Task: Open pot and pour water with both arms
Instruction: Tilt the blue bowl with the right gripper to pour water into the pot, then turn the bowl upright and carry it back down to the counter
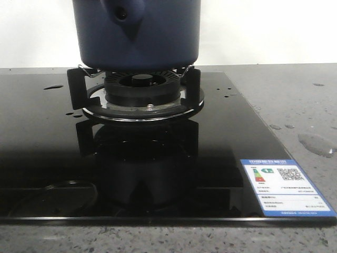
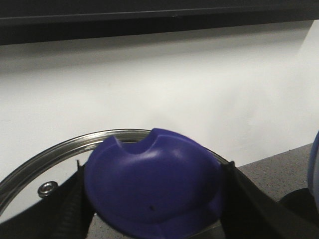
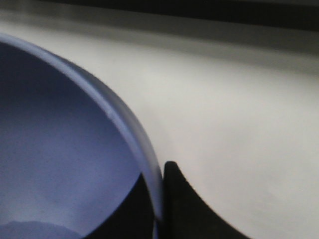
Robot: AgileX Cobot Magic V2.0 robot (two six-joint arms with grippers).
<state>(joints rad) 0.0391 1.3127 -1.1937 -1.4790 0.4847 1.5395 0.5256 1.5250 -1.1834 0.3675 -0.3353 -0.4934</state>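
The dark navy pot fills the top of the front view, its base at the level of the burner's supports; whether it rests on them I cannot tell. Its short handle with a hole faces the camera. My right gripper is shut on the rim of a separate, lighter blue container, one finger inside and one outside. My left gripper is shut on the blue knob of a glass lid with a metal rim, held off the pot. Water shows as drops on the cooktop and a wet patch. Neither gripper shows in the front view.
A gas burner with black pot supports sits on a glossy black glass cooktop. A blue-edged label is stuck at its front right corner. Grey speckled counter lies to the right. A white wall is behind.
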